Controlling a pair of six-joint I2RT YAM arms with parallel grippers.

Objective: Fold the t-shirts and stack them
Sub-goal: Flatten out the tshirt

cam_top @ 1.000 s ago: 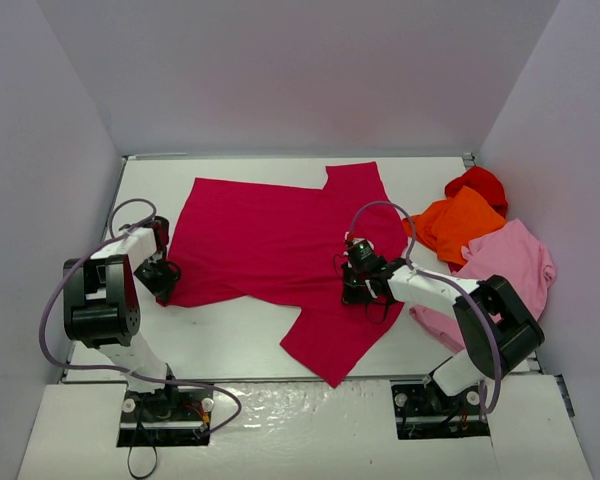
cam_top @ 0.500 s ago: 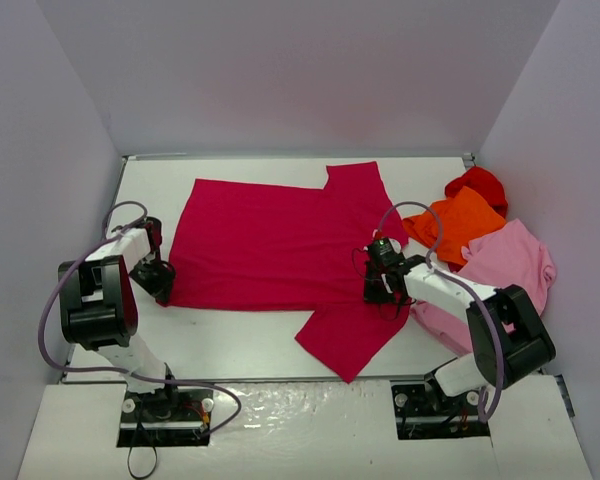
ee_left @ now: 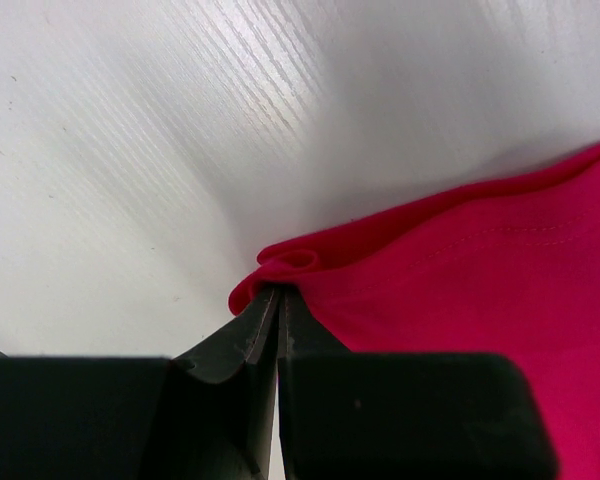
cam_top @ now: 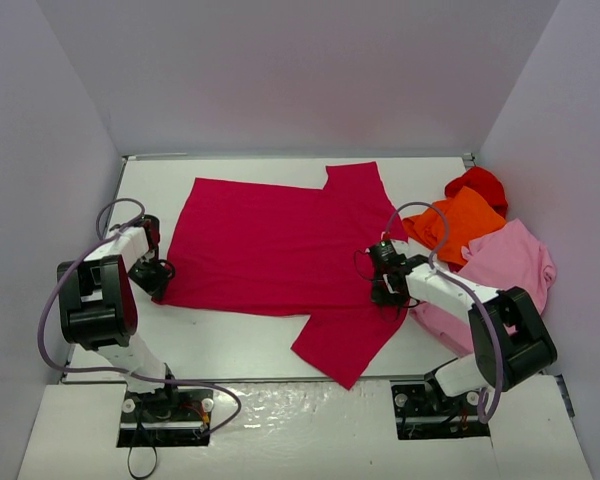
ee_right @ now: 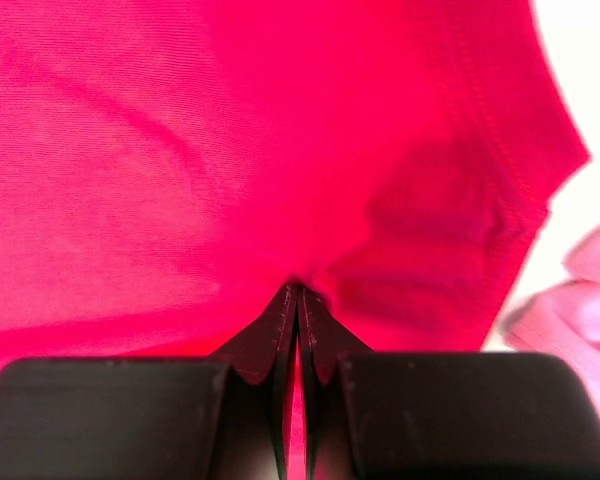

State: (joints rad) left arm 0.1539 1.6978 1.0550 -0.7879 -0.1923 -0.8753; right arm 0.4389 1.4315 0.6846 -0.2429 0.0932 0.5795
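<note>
The large crimson t-shirt (cam_top: 270,240) lies spread over the middle of the table, with one sleeve hanging toward the front edge (cam_top: 345,340). My left gripper (cam_top: 162,271) is shut on its rolled left corner (ee_left: 290,262), the tips (ee_left: 278,292) pinching the hem. My right gripper (cam_top: 385,288) is shut on a pinch of the same shirt (ee_right: 230,150) near its right side, tips (ee_right: 298,290) pressed together on the cloth. The orange t-shirt (cam_top: 460,225), bright red t-shirt (cam_top: 477,183) and light pink t-shirt (cam_top: 505,265) lie bunched at the right.
The white table (cam_top: 220,330) is boxed in by pale walls on three sides. The pink cloth (ee_right: 580,300) lies just right of my right gripper. The left arm's cable loops beside the left wall (cam_top: 120,215).
My right gripper has dragged its pinch of crimson cloth to the right, toward the pink shirt. The left gripper has edged slightly left with the corner. The shirt is drawn flatter between them.
</note>
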